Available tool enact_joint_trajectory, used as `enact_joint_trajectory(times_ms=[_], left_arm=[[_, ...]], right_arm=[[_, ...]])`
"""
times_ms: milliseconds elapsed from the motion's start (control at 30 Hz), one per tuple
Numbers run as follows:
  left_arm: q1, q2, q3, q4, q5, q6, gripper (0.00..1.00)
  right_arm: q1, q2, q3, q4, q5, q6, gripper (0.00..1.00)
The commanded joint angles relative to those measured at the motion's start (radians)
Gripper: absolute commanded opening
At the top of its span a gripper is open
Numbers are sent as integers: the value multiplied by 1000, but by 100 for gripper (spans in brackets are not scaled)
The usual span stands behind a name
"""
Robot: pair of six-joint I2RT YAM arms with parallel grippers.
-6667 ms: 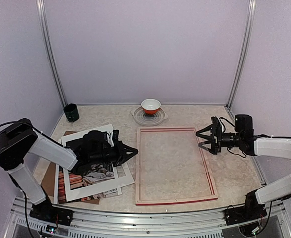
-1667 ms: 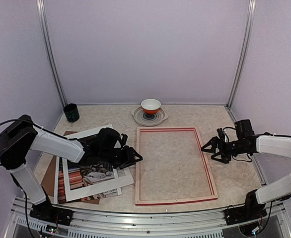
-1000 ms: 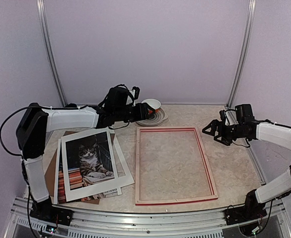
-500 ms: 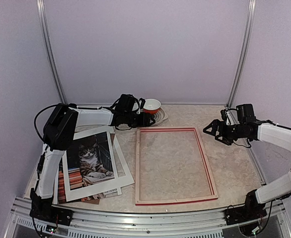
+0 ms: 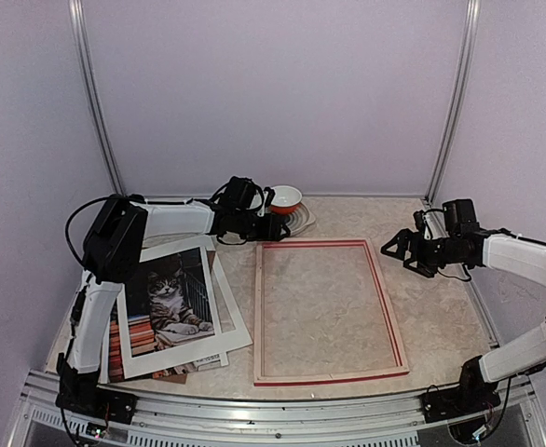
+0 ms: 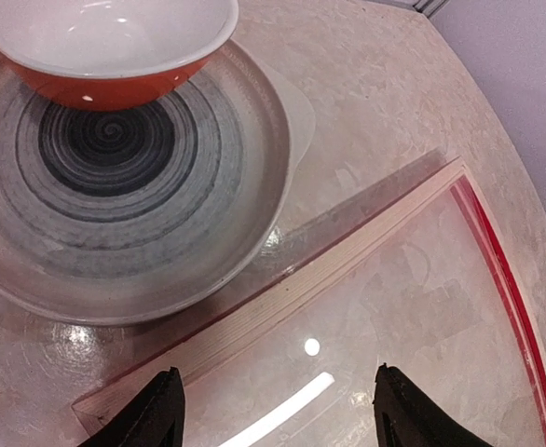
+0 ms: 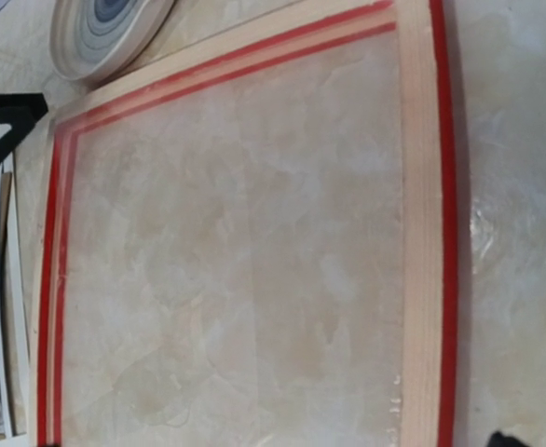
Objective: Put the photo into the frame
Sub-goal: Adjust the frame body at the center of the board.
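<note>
The frame (image 5: 391, 317) lies face down in the middle of the table, pale wood edges up, with its clear pane showing the tabletop. The photo (image 5: 169, 296), a tabby cat with reddish books, lies left of it under a white mat (image 5: 228, 321). My left gripper (image 5: 278, 226) hovers open at the frame's far left corner (image 6: 348, 270); its fingertips (image 6: 166, 414) straddle the pane and hold nothing. Off the frame's far right corner, my right gripper (image 5: 399, 253) is open and empty. Its wrist view looks along the frame's wood edge (image 7: 420, 233), with the fingers nearly out of view.
A grey spiral plate (image 6: 115, 186) with an orange bowl (image 6: 115, 47) sits just behind the frame's far left corner. A dark cup (image 5: 133, 212) stands at the back left. A brown backing board (image 5: 90, 331) lies under the photo stack.
My left gripper has come down and right from beside the bowl to the frame's far left corner. The right gripper has dipped slightly. Photo, mat and frame have not moved.
</note>
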Motion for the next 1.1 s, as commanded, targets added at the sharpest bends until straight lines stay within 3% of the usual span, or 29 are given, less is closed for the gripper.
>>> enact_joint_trajectory(times_ms=[0,1067], left_arm=[[5,42,37,-32,-16,31,69],[16,83,66,-72,-23,74,68]], right_arm=[[10,-19,-13,-1,-3,-1,99],[21,28,-3,18,-11,4,99]])
